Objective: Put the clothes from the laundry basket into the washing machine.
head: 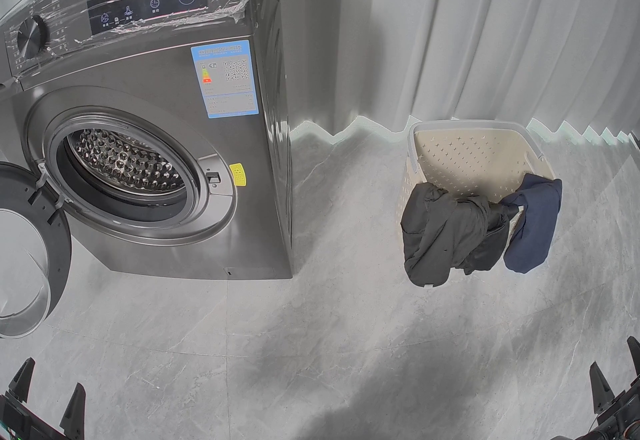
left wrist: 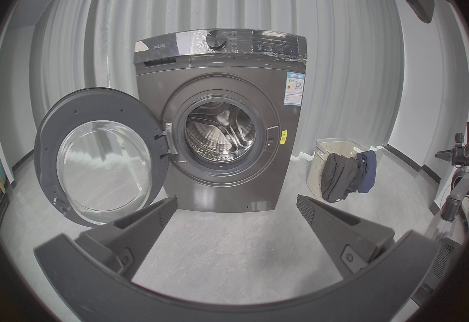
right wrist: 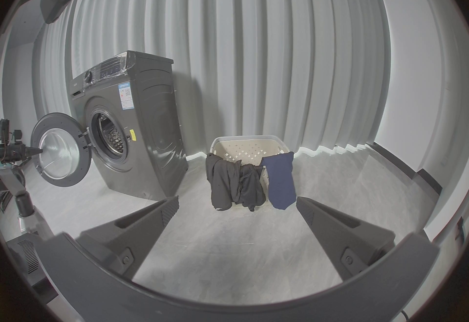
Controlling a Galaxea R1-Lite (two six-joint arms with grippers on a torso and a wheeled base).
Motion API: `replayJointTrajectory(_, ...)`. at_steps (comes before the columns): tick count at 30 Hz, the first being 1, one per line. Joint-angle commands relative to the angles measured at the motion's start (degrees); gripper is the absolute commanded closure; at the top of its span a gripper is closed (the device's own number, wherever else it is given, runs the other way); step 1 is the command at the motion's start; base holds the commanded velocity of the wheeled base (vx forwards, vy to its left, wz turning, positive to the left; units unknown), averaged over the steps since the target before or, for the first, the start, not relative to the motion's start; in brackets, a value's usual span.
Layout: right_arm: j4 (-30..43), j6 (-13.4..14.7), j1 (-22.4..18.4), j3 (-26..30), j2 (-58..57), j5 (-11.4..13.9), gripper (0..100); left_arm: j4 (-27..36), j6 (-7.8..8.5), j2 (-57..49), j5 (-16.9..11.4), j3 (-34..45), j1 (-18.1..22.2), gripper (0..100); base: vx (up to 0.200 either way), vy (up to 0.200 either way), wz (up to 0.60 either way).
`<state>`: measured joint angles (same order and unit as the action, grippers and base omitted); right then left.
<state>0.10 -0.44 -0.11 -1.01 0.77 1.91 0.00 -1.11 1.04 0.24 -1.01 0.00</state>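
Both tools hang empty low over the floor: the left tool [head: 50, 388] has its fingers spread wide, the right tool [head: 613, 368] is spread just the same, and nothing is picked up yet. The laundry basket [head: 467, 128] stands at the floor's far edge by the curtain, well apart from the washing machine [head: 260, 148], whose door [head: 27, 261] stands open and whose drum [head: 123, 161] looks bare. Here's the catch: the dark grey garment [head: 443, 231] and the navy garment [head: 533, 224] both droop over the basket's near rim, touching each other. Pinch one and the other may drag along, or the probably light basket may tip toward the robot. A loose fold could slip out mid-carry and land on the floor. And that open door sits right by the left arm's path, so a careless swing could clip it.
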Motion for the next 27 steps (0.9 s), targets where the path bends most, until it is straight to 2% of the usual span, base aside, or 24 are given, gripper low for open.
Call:
replayJointTrajectory(1, 0.0, 0.0, 0.0, 0.9, -0.8, 0.0, 0, 0.0, -0.03, -0.9, 0.0, 0.9, 0.0, 0, 0.0, -0.2, 0.0)
replayJointTrajectory(27, 0.0, 0.0, 0.0, 0.9, -0.8, 0.0, 0, 0.0, -0.03, -0.9, 0.0, 0.9, 0.0, 0, 0.0, -0.2, 0.0)
